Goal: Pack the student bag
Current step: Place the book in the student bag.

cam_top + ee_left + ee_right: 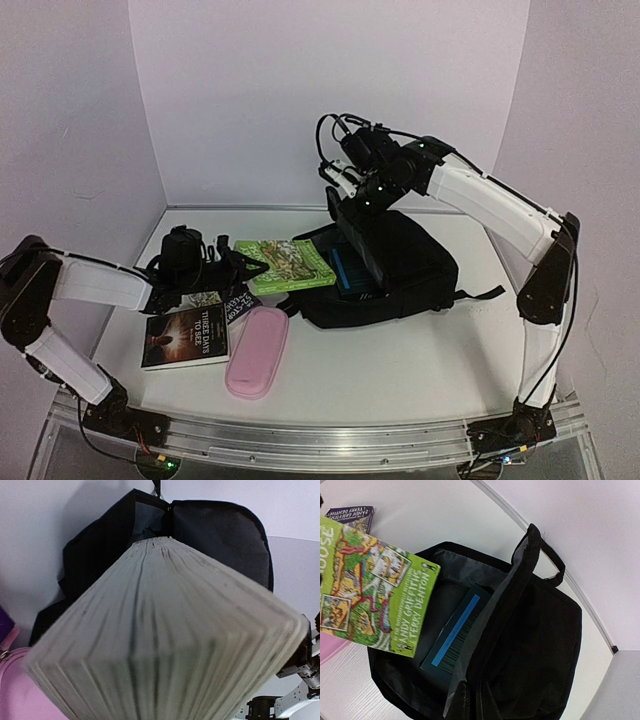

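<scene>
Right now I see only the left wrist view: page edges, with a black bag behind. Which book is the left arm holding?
Observer: The green book. Its far end is at the mouth of the student bag.
Operator: Is the bag empty?
Observer: No. A dark blue book with a barcode lies inside.
Operator: What holds the mouth open?
Observer: The right fingers hold the flap up.
</scene>
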